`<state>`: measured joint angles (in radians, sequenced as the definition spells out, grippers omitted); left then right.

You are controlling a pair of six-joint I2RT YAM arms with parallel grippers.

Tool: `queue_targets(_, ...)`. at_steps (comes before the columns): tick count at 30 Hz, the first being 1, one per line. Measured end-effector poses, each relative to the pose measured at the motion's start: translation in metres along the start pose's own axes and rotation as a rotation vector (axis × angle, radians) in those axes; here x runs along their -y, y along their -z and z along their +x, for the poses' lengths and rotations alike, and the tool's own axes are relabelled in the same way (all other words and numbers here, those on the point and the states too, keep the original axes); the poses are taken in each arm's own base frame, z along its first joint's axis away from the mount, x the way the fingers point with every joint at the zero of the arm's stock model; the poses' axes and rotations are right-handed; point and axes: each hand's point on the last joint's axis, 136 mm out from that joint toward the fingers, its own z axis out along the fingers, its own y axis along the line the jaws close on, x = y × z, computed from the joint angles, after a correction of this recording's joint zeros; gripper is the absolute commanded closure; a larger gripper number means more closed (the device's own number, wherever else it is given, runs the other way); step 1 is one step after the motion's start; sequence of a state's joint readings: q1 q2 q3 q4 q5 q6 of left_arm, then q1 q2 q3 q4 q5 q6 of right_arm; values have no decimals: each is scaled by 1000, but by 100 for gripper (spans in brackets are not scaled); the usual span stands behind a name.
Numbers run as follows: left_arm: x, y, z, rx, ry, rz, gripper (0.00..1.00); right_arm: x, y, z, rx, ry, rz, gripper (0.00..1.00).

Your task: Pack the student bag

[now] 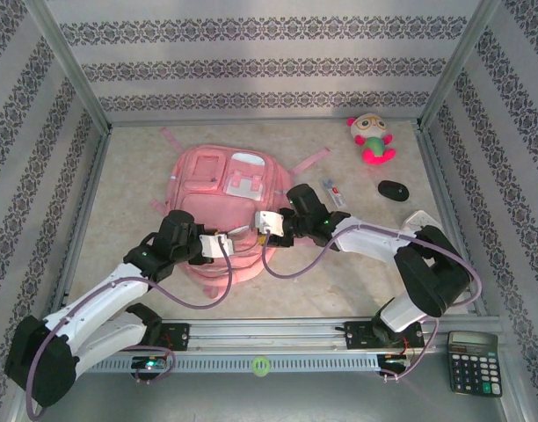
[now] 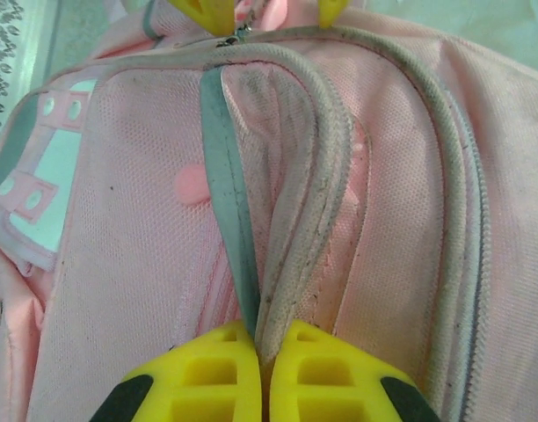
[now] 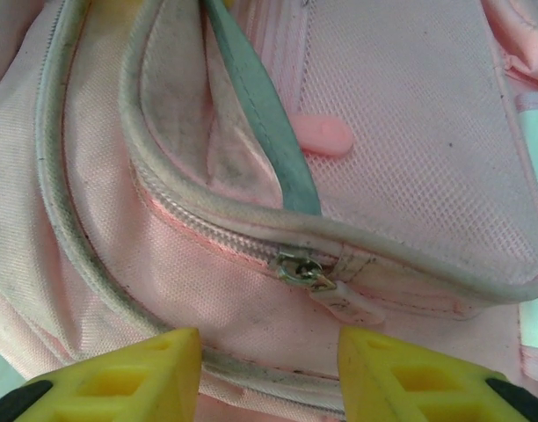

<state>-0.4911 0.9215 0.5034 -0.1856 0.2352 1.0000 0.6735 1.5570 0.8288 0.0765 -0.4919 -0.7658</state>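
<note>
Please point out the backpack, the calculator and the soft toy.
backpack (image 1: pixel 207 178), top view, on its upper front pocket.
calculator (image 1: pixel 473 367), top view, on its keypad.
soft toy (image 1: pixel 369 128), top view, on its face.

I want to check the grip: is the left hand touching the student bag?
Touching. The left wrist view shows the left hand shut on the white piped edge of the student bag.

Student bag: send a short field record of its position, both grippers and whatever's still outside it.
bag: student bag lying flat on the table
left gripper: shut on the bag's piped edge
right gripper: open, poised at the zip pull
outside bag: plush toy, black mouse, calculator
</note>
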Motion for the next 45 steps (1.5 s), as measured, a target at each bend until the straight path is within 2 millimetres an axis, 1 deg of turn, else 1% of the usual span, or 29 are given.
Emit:
queue_targets(4,-1,2,-1,20,22,-1,100,11,0,2,17,-55,4,49)
queue_targets(7,0,3,-3,30,29,5,100,22,2,4,26,-85,23,47)
queue_targets(10,0,3,-5,41,40,5,100,31,1,0,42,-91,27,47)
queue_targets(13,-2,3,-7,52,49,2,100,32,-4,-6,65,-96,-2,49)
queue_targets(17,-4,3,-7,56,73,-6,100,24,-10,-8,85,-110,-57,56)
queue_targets(23,-4,0,-7,53,101,-1,100,8,-8,-13,115,-151,-145,67)
queue_targets(28,-7,-1,-8,61,120,-10,100,-8,-4,-17,140,-215,-233,69)
queue_targets(32,-8,-1,-10,69,130,-15,100,-7,-3,-19,133,-262,-242,83)
queue_targets(35,-9,-1,-11,72,145,-18,100,1,-2,-18,130,-312,-231,100)
queue_targets(38,-12,-1,-11,75,175,-29,100,5,0,-18,137,-368,-230,100)
queue_targets(41,-15,-5,-10,64,249,-26,100,7,5,-21,138,-434,-216,100)
queue_targets(43,-22,-6,-14,63,312,-28,100,7,11,-25,138,-473,-200,100)
queue_targets(45,-30,-7,-20,62,379,-38,100,3,17,-35,141,-494,-178,100)
